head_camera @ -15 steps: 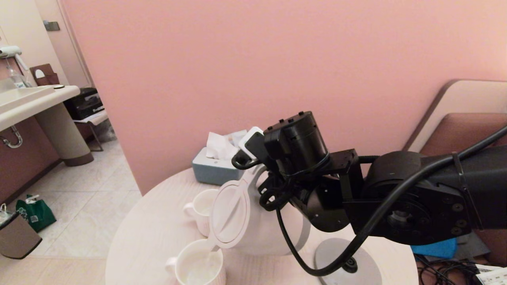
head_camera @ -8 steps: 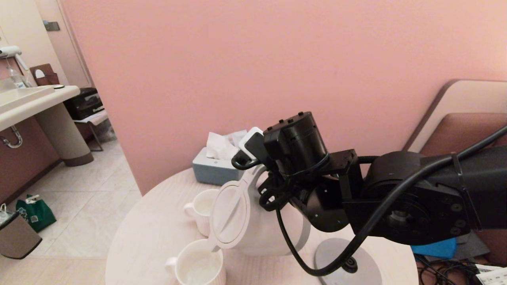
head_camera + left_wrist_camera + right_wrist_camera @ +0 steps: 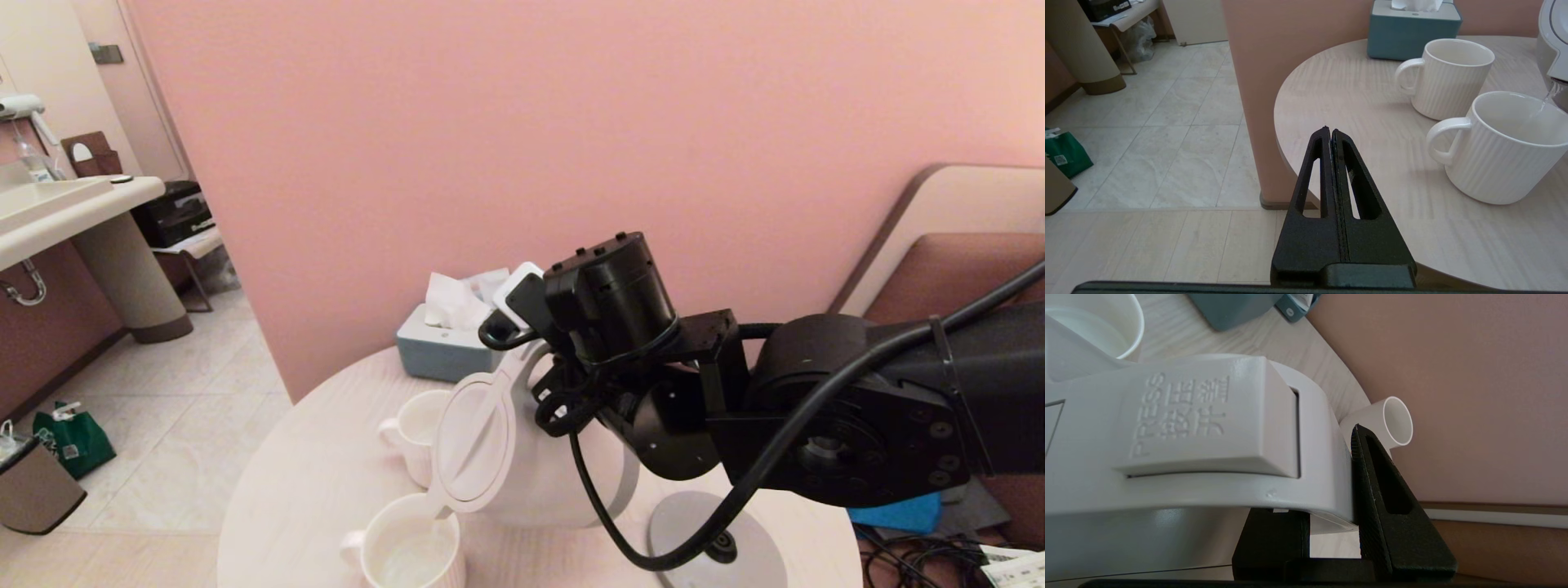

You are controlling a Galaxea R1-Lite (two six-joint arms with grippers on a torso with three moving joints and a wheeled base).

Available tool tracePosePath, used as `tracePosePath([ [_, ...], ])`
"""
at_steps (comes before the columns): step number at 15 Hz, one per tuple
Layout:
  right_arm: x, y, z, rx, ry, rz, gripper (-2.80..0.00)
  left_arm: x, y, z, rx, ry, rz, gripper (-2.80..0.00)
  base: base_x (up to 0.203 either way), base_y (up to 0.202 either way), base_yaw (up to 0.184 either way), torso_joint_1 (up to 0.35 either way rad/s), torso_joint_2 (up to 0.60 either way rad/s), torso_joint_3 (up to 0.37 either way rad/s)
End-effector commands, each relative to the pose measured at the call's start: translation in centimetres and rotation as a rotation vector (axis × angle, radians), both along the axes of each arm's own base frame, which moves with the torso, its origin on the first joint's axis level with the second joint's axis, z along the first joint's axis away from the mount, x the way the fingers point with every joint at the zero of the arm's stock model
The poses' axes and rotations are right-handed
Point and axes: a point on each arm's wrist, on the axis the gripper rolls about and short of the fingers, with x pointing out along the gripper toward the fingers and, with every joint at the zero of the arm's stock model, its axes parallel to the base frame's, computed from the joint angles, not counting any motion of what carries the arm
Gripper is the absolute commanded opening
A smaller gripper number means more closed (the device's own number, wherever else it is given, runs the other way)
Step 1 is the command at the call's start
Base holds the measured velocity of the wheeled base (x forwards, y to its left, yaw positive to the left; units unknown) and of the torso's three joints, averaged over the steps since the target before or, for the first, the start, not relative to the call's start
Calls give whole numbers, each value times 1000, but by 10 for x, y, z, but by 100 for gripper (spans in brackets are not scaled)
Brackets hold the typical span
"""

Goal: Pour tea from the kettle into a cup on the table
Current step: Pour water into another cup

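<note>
The white kettle [image 3: 539, 482] hangs tilted above the round pale table [image 3: 310, 482], its flat lid [image 3: 473, 445] facing left and its spout over the near white ribbed cup [image 3: 412, 555]. A thin stream [image 3: 1545, 102] falls from the spout into that cup [image 3: 1506, 151], which holds some clear liquid. My right gripper [image 3: 1327, 473] is shut on the kettle's handle [image 3: 1208, 428], one finger on each side. A second cup, also holding liquid, stands just behind. My left gripper [image 3: 1330, 130] hovers shut and empty over the table's left edge, well apart from the cups.
A blue-grey tissue box [image 3: 445, 347] sits at the table's back by the pink wall. The kettle's round base [image 3: 702, 531] lies on the table under my right arm. A third white cup [image 3: 1392, 424] shows beyond the handle. Tiled floor lies off the table's left side.
Hardly anything differs: the kettle keeps the same tilt over the near cup and both arms stay where they were.
</note>
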Motion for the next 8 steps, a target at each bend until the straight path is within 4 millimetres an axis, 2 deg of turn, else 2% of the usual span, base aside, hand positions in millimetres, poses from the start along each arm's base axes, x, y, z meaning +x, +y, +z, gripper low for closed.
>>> tracePosePath([
  [1,0,0,0,-3,-3,-3,-280,0,0,0,0,-1,1,-280,0,0,0,0,0,0],
  [8,0,0,2,-7,-7,-2,-280,0,0,0,0,1,1,-280,0,0,0,0,0,0],
])
